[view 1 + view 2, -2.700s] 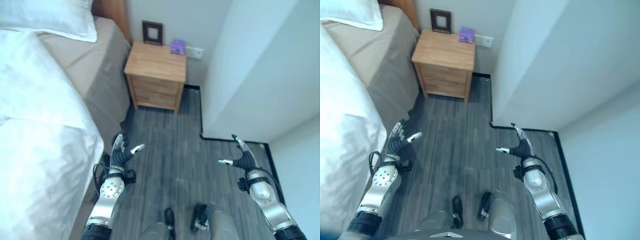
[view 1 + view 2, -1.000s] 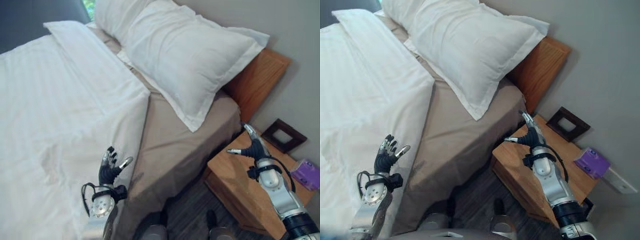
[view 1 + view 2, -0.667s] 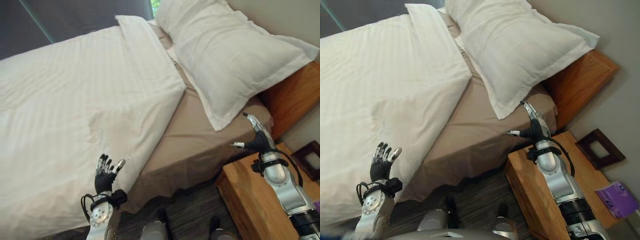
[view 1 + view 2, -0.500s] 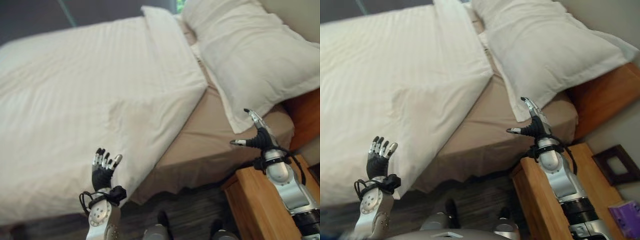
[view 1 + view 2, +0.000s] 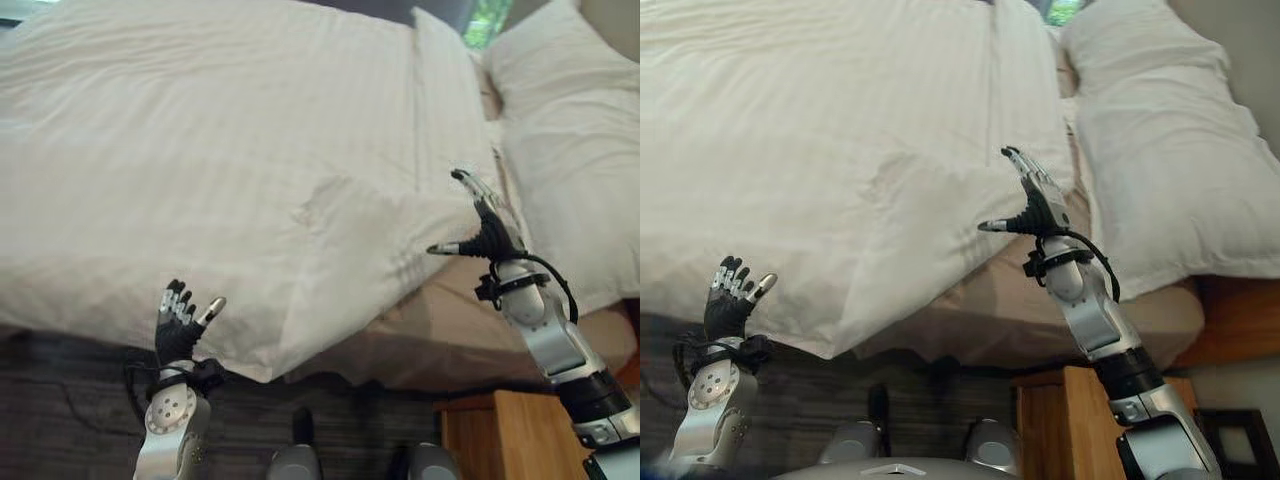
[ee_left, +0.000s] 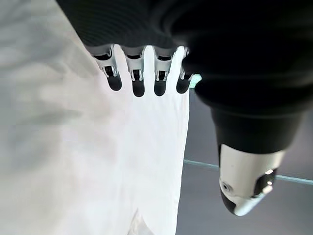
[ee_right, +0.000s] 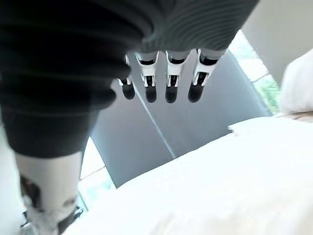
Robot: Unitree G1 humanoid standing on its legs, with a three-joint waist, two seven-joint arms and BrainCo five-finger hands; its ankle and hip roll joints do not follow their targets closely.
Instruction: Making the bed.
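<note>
Bed's duvet (image 5: 220, 150) edge overhangs floor; left robot hand (image 5: 180, 325), right robot hand (image 5: 487, 225) open, empty.

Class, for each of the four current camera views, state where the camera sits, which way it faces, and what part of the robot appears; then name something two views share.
Left eye view: head camera, looking down at the white duvet; both arms, left hand, right hand.
Right eye view: same, slightly offset; pillow.
Left wrist view: along the left hand's straight fingers, over the duvet.
Right wrist view: along the right hand's straight fingers, over the duvet.
Shared: the duvet.
</note>
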